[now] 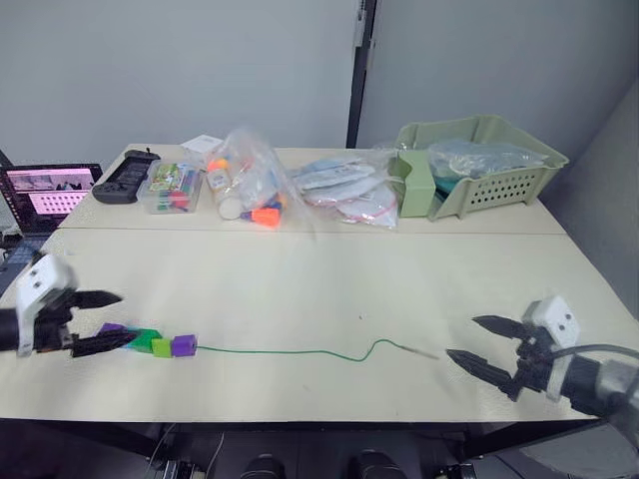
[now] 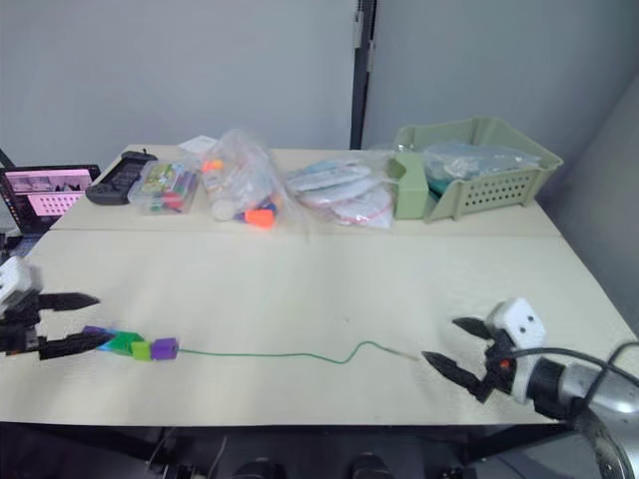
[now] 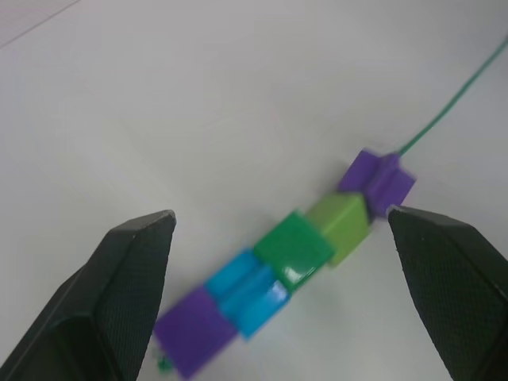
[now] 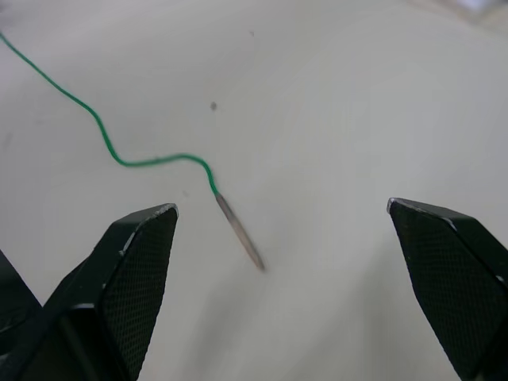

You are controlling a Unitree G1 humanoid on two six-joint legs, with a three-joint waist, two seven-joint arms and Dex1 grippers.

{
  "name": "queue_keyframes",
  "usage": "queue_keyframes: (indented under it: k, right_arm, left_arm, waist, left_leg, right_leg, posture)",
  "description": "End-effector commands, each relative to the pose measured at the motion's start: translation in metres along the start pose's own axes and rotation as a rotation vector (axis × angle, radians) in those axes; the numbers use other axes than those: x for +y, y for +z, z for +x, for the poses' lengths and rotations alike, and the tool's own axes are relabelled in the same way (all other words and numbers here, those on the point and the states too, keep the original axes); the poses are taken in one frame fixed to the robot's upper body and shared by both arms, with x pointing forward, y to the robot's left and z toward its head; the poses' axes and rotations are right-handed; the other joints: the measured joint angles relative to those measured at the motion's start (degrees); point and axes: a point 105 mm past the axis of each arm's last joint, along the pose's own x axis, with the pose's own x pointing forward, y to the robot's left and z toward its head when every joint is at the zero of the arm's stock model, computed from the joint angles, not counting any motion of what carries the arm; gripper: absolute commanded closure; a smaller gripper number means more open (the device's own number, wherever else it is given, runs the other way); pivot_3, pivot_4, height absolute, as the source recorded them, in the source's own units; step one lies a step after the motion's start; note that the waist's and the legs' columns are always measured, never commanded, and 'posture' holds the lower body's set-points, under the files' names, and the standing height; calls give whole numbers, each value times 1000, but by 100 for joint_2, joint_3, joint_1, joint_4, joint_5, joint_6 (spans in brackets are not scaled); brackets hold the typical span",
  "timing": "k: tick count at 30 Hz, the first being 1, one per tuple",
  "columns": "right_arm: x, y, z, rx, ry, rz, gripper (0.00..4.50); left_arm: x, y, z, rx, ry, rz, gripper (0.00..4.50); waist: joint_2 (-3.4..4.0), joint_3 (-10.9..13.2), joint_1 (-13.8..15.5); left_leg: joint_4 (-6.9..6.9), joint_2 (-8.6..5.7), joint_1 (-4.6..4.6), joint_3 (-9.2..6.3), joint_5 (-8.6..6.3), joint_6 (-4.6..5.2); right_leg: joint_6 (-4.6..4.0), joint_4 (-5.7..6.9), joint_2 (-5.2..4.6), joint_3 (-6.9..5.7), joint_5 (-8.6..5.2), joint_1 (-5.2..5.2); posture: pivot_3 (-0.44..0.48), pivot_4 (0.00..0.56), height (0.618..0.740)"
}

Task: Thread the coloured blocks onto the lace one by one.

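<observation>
A thin green lace (image 1: 300, 351) lies across the pale surface (image 1: 329, 289) from left to right, its stiff pale tip (image 4: 240, 231) pointing toward the right pincer (image 1: 482, 342). At its left end five coloured blocks (image 3: 286, 258) sit in a touching row along the lace: purple, blue, dark green, lime green, purple. The left pincer (image 1: 98, 318) is spread wide around the row's left end, holding nothing. The right pincer is also spread wide and empty, near the tip.
</observation>
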Motion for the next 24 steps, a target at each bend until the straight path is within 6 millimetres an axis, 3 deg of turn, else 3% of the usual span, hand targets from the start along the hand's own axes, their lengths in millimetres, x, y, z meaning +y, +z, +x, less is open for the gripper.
queue_keyframes:
  k: [1, 4, 6, 10, 24]
  right_arm:
    - [-13, 4, -10, -52, -98, -25, 38]
    - [-16, -15, -14, -24, -125, 15, 38]
    - [-18, -22, -16, -6, -124, 18, 38]
    - [-26, -28, -19, 9, -133, 15, 38]
    - [-35, -40, -22, 38, -140, 23, 38]
  left_arm:
    - [6, 1, -18, -43, 100, 13, 0]
    - [8, -30, -36, -41, 208, -60, 0]
    - [10, -40, -47, -90, 292, -54, 0]
    - [-2, -58, -49, -21, 248, -87, 0]
    - [-18, -60, -40, -42, 181, -106, 0]
  waist:
    - [-6, 3, 0]
    - [-12, -2, 41]
    - [0, -7, 58]
    - [-3, -9, 91]
    - [-3, -10, 111]
  left_leg:
    - [1, 0, 0, 1, -1, -2]
    - [4, 7, 8, 2, 1, -4]
    - [3, 28, 18, 4, -1, -6]
    - [2, 36, 18, 18, -10, -21]
    - [1, 48, 18, 65, -12, -25]
  right_leg:
    - [-1, 1, -1, 1, 1, 1]
    - [-3, -3, -4, 1, 1, 7]
    - [-10, -18, -4, 5, 1, 10]
    - [-17, -23, 3, 11, -2, 7]
    - [-21, -26, 11, 16, -3, 4]
  posture:
    - [0, 150, 740]
    - [0, 150, 740]
    - [0, 150, 740]
    - [0, 150, 740]
    - [0, 150, 740]
